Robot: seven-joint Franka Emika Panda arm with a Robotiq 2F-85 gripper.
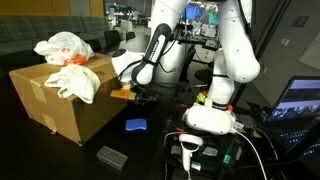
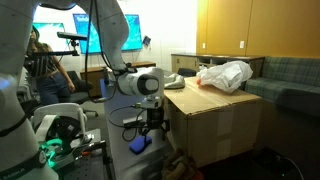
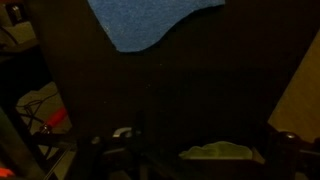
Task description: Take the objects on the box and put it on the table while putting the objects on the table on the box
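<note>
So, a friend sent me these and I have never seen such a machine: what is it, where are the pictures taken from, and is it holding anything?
It is a white robot arm with a two-fingered gripper at its end. Two pictures come from cameras standing in the room at different spots; the dark third one comes from a camera on the wrist, looking down at the table. In both exterior views a big cardboard box stands there with crumpled plastic bags on top. On the table lie a blue item, near the gripper, and a grey block. The gripper hangs open beside the box and holds nothing.
</note>
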